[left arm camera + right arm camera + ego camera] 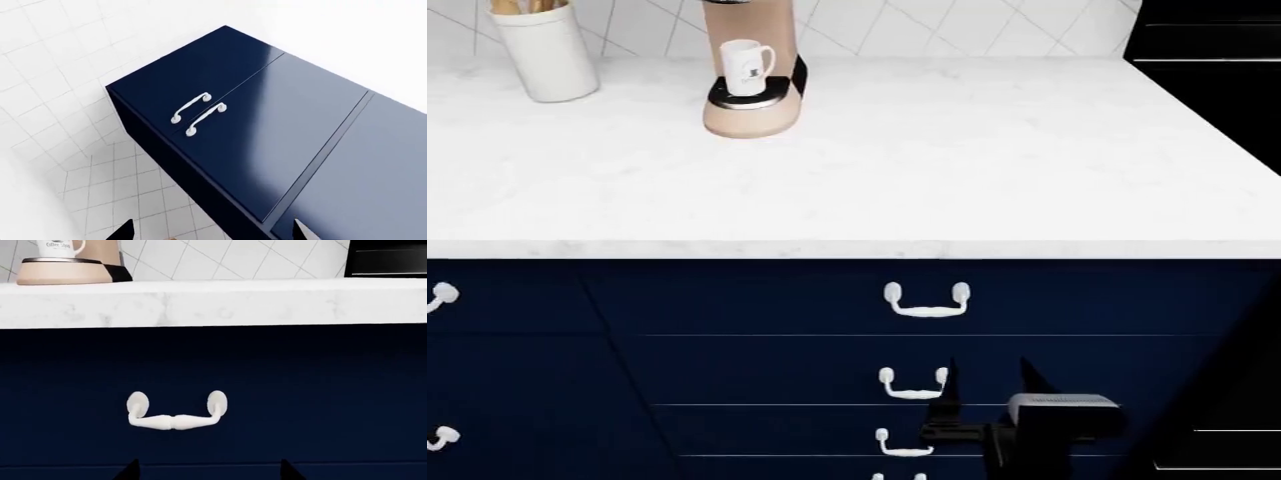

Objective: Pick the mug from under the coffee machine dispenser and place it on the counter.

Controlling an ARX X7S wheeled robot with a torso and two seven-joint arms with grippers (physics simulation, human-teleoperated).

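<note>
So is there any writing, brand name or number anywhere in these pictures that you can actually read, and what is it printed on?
Mug: a small dark logo with a line of lettering across it, best seen in the right wrist view, where it reads "Coffee Shop".
Coffee machine: no label or brand shows.
Crock, counter, drawers: no text or numbers.
So nothing else legible anywhere.

the small white cylindrical mug (745, 68) with a dark logo stands on the black drip tray of the beige-tan coffee machine (757, 100), on the wide white marble-look counter (961, 170). a white speckled crock (546, 55) stands well to its left. below, against navy drawers with white handles (928, 300), the right black gripper (985, 385) points up, fingertips apart.
</note>
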